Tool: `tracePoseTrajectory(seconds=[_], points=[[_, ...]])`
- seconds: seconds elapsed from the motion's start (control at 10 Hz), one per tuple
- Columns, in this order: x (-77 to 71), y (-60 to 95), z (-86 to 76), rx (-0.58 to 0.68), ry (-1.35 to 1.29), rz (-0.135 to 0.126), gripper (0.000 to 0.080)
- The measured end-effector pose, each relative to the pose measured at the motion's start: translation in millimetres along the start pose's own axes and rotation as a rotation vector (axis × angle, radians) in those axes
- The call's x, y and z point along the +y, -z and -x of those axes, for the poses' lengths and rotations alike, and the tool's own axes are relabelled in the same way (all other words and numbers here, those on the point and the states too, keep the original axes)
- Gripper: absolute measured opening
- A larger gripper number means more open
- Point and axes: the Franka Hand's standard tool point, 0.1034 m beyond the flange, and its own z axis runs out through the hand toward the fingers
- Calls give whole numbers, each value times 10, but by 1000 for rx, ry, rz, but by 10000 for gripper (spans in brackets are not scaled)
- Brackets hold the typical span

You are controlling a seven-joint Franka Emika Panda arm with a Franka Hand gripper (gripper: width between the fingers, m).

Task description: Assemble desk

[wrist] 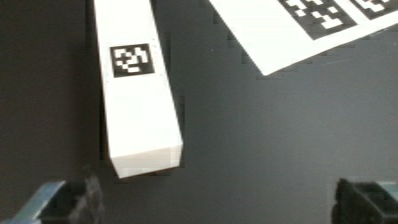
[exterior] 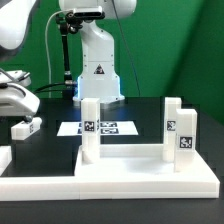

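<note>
The white desk top [exterior: 140, 178] lies at the front, with one leg [exterior: 90, 125] upright at its left rear and two legs [exterior: 172, 122] [exterior: 186, 135] upright at its right. A fourth leg [exterior: 25, 127] lies loose on the black table at the exterior view's left. It shows in the wrist view [wrist: 139, 95] as a long white bar with a tag. My gripper [exterior: 18, 102] hovers just above this leg. In the wrist view the gripper [wrist: 214, 205] is open and empty. Its dark fingertips [wrist: 63, 200] stand far apart, and the leg's end lies near one of them.
The marker board [exterior: 97, 127] lies flat behind the desk top and also shows in a corner of the wrist view [wrist: 311, 30]. The robot base [exterior: 97, 70] stands at the back. A white border bar [exterior: 5, 160] sits at the front left.
</note>
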Motion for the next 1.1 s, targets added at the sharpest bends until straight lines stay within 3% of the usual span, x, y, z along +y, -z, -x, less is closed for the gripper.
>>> tracePoseTrajectory(seconds=[0.1, 0.3, 0.4, 0.5, 0.7, 0.9, 1.0, 1.1], points=[[17, -24, 1, -2, -3, -1, 649], [200, -399, 64, -60, -26, -21, 649], [222, -548, 80, -102, -40, -31, 649], [192, -616, 64, -115, -45, -29, 649], [211, -583, 58, -106, -47, -27, 649], [212, -583, 55, -105, -47, -27, 416], [214, -582, 56, -105, -47, -27, 416], [217, -577, 58, -104, -47, -26, 291]])
